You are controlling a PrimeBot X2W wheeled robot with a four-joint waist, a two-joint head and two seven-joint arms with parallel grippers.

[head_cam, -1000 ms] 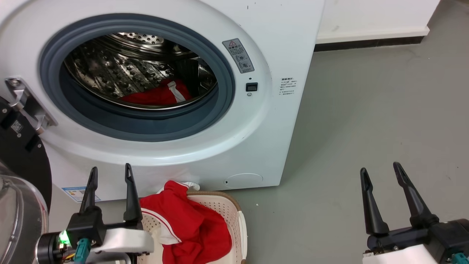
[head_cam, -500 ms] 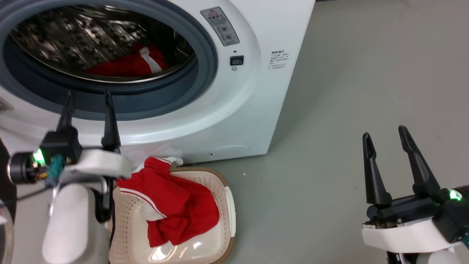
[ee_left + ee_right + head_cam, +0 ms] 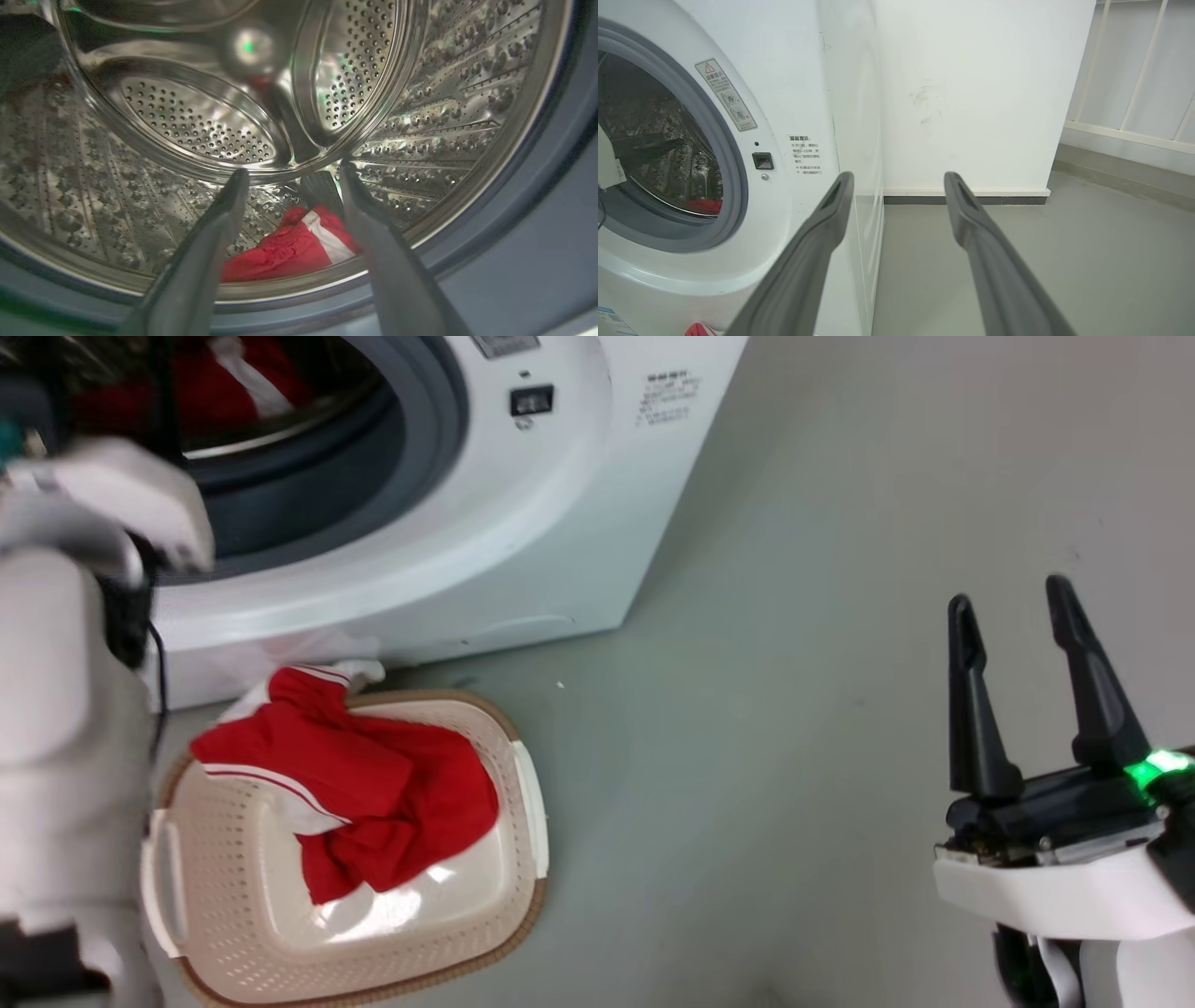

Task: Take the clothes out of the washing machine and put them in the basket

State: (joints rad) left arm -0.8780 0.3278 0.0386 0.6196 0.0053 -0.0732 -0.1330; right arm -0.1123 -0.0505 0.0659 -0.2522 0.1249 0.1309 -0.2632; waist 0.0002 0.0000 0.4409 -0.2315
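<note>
1. The left pincer (image 3: pixel 294 170) is released, its fingers spread with nothing between them. It points into the porthole of the washing machine (image 3: pixel 523 523) from about the level of the grey rubber ring (image 3: pixel 514 242).
2. The step in hand looks to be a reach for the red garment (image 3: pixel 289 252). It lies at 6 o'clock on the floor of the drum (image 3: pixel 196 126), just behind the steel lip, and the wrist view frames it between the two fingers.
3. To do it well, dip the tips toward 6 o'clock and clear the lip. Pinch a raised fold near the white stripe rather than scraping flat cloth, then lift before drawing back so nothing snags on the ring.
4. In the head view the left forearm (image 3: pixel 65 728) is beside the left edge of the basket (image 3: pixel 215 859), at 7 o'clock on the floor beside the machine's foot.
5. Red clothes (image 3: pixel 373 793) are already heaped in the basket, one end draped over its far rim.
6. The right pincer (image 3: pixel 1010 595) — also released and empty — hangs at 4 o'clock over bare floor (image 3: pixel 794 756), well apart.
</note>
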